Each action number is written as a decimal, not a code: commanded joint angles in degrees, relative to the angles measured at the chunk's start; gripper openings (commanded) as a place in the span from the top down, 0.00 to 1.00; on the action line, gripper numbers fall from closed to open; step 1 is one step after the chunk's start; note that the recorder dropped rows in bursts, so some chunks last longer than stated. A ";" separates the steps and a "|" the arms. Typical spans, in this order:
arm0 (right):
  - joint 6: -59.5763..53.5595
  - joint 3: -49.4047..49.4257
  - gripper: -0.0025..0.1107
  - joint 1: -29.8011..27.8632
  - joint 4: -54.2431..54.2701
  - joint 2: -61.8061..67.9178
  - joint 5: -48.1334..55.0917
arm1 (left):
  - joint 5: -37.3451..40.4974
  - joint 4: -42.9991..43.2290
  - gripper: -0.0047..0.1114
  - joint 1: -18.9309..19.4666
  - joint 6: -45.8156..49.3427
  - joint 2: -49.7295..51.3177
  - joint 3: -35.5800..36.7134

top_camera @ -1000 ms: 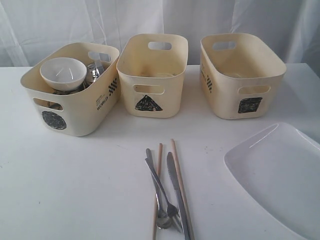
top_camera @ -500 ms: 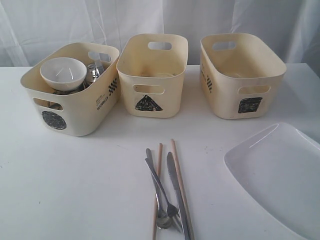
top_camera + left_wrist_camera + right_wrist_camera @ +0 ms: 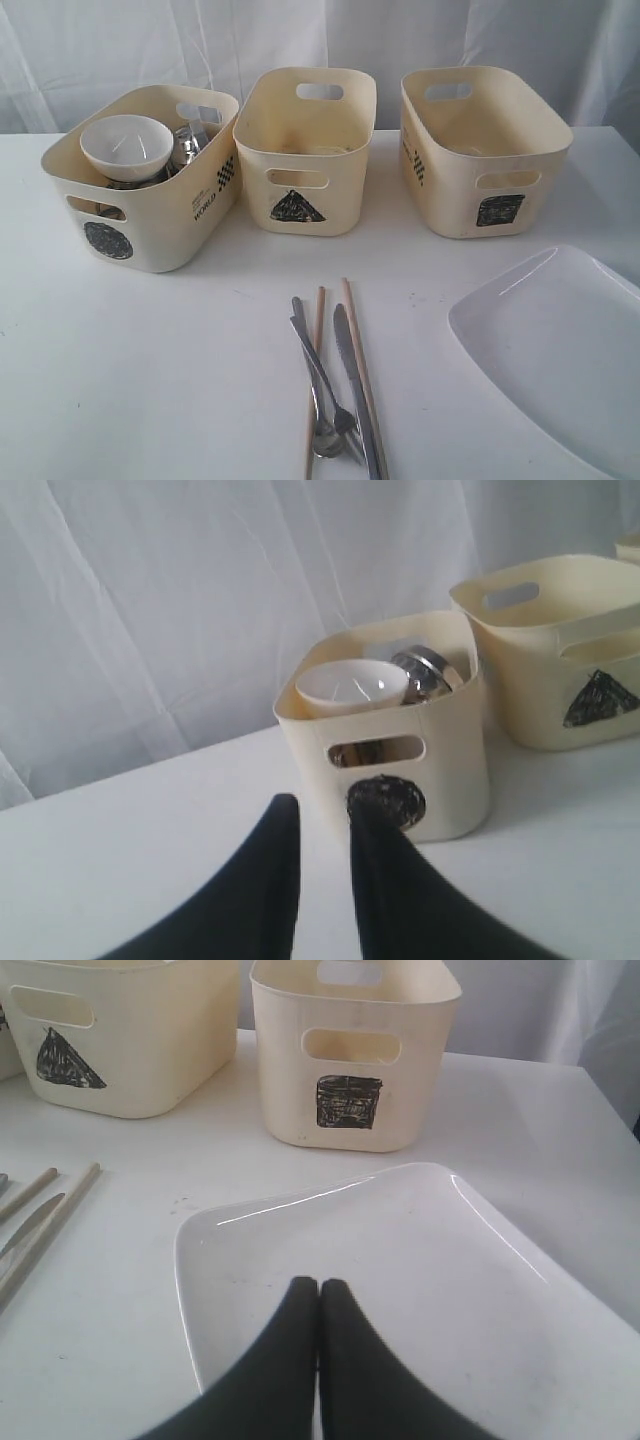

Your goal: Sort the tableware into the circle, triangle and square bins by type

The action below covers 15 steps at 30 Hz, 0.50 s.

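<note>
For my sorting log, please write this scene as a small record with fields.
circle bin: white bowl, steel ware inside
triangle bin: no tableware seen
square bin: no tableware seen
table: chopsticks, cutlery, plate
left gripper: open, empty
right gripper: shut, empty, above plate

Open tabletop (image 3: pixel 150 380) front left; narrow gaps between three bins (image 3: pixel 340 200) at the back; cutlery (image 3: pixel 353 380) centre, plate (image 3: pixel 560 350) right
</note>
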 commanded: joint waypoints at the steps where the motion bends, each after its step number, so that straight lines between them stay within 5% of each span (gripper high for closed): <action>1: -0.16 0.07 0.98 0.13 0.13 -0.35 -0.34 | -1.44 -0.58 0.74 0.14 -1.28 -0.33 3.89; 6: -0.16 0.07 0.98 0.13 0.13 -0.35 -0.34 | 6.85 -0.58 0.74 0.14 -4.44 -0.33 3.89; 15: -0.16 0.07 0.98 0.13 0.13 -0.35 -0.34 | 8.22 -0.58 0.74 0.14 -4.44 -0.33 3.89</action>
